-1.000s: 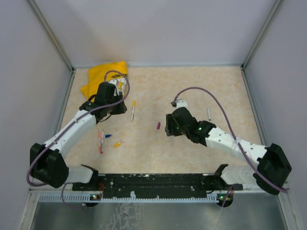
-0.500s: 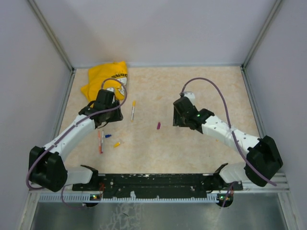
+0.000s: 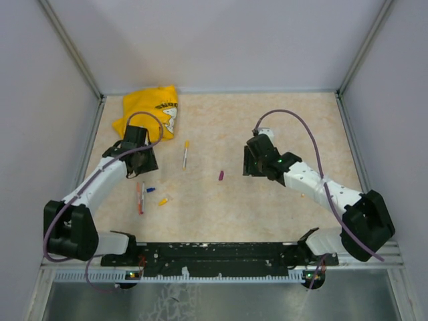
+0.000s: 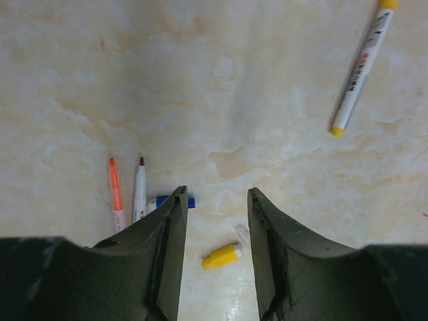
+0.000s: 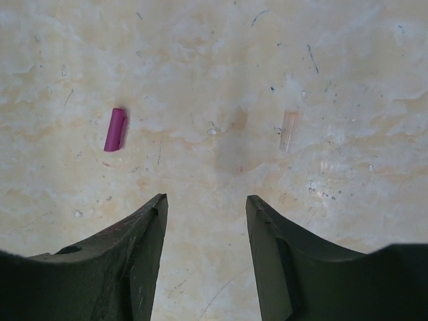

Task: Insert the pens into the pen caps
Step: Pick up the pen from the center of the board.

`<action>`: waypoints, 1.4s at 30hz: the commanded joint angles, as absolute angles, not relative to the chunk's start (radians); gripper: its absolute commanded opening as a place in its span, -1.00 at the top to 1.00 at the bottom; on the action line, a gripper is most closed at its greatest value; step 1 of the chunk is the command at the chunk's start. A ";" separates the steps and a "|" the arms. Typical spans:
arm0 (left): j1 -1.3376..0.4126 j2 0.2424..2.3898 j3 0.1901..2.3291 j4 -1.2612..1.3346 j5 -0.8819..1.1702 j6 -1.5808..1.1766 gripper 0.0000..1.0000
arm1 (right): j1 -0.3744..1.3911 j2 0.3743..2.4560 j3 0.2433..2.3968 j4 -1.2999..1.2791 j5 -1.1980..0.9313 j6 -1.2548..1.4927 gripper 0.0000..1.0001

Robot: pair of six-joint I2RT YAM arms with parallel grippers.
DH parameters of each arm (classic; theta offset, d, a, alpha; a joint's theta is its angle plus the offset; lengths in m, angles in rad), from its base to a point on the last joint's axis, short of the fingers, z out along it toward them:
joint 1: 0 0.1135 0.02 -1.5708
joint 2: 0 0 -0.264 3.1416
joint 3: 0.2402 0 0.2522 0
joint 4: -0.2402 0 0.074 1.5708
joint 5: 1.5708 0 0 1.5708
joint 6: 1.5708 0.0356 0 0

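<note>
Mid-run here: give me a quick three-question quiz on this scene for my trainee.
1. True or false: the right gripper holds the purple cap.
2. What lies at the far left corner of the table? A yellow cloth; B blue box; C red cup.
3. Fill in: the pen lying alone mid-table wears a ___ cap.
Key: 1 false, the gripper is open and empty, the cap lies loose; 2 A; 3 yellow.

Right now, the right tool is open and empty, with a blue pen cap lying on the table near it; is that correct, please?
Not quite: the pen cap is purple, not blue, as the right wrist view shows. The right tool is indeed open and empty, the cap on the table near it.
</note>
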State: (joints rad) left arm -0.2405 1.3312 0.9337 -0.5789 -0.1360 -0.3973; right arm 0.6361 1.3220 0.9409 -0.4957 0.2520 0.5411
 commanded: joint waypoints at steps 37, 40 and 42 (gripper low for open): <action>0.019 1.390 0.867 -0.832 0.005 -0.474 0.14 | 0.626 1.270 0.783 -0.273 0.043 0.466 -0.03; 0.019 1.412 0.865 -0.808 0.013 -0.470 0.15 | 0.626 1.272 0.788 -0.273 0.043 0.466 -0.03; 0.019 1.430 0.870 -0.802 0.009 -0.465 0.15 | 0.626 1.275 0.791 -0.274 0.040 0.466 -0.03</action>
